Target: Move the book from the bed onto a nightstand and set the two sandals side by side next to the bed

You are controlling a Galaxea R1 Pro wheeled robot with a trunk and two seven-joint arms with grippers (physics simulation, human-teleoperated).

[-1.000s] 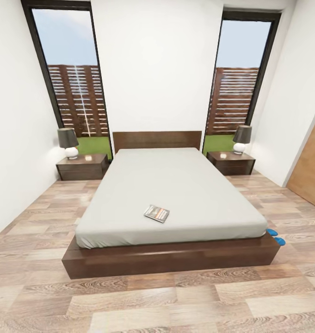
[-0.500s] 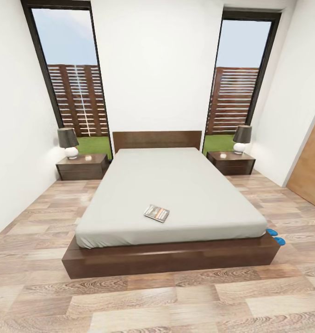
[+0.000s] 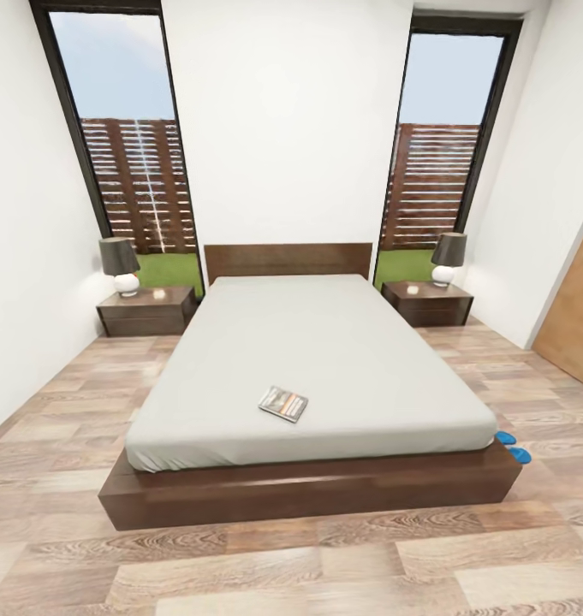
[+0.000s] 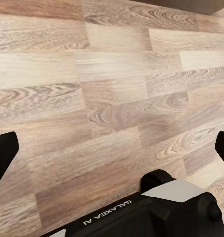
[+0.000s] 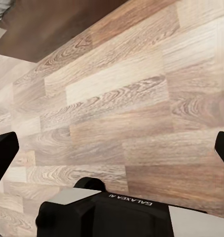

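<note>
The book [image 3: 283, 404] lies flat on the pale mattress of the bed [image 3: 325, 342], near its foot end and a little left of centre. The two blue sandals [image 3: 505, 438] [image 3: 520, 454] sit on the floor at the bed's front right corner, partly hidden behind the dark frame. One nightstand [image 3: 147, 310] stands left of the headboard and the other nightstand [image 3: 426, 301] right of it. My left gripper [image 4: 112, 150] is open over bare wood floor. My right gripper [image 5: 112, 148] is open too, above floor planks close to the dark bed frame [image 5: 53, 29].
Each nightstand carries a lamp with a dark shade [image 3: 120, 265] [image 3: 448, 257]. Tall windows flank the headboard. A wooden door [image 3: 574, 316] is on the right wall. Plank floor runs along both sides of the bed and in front of it.
The whole view has shifted a little, with the bed now slightly larger and lower in the picture: the camera has moved. Book and sandals lie where they were.
</note>
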